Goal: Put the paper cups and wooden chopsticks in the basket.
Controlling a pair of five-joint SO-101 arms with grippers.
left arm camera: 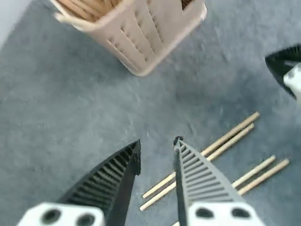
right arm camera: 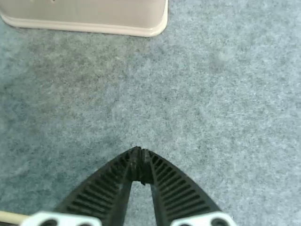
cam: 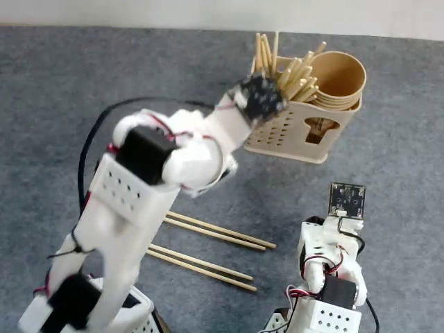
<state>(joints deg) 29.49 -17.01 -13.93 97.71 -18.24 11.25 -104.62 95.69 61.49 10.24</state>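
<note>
Called for lowering the open, empty left gripper (left arm camera: 157,141) astride one chopstick pair (left arm camera: 230,134) at mid-length (right gripper (right arm camera: 141,151) closed, empty).

Beige basket (cam: 291,135) stands upright, holding stacked cups (cam: 341,78) and chopsticks (cam: 295,73); four loose chopsticks (cam: 222,229) lie paired on the bench (cam: 388,180).

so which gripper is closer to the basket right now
Left. The left gripper hangs open up beside the basket. The right gripper is shut and sits farther back, with a stretch of bare carpet between it and the basket.
</note>
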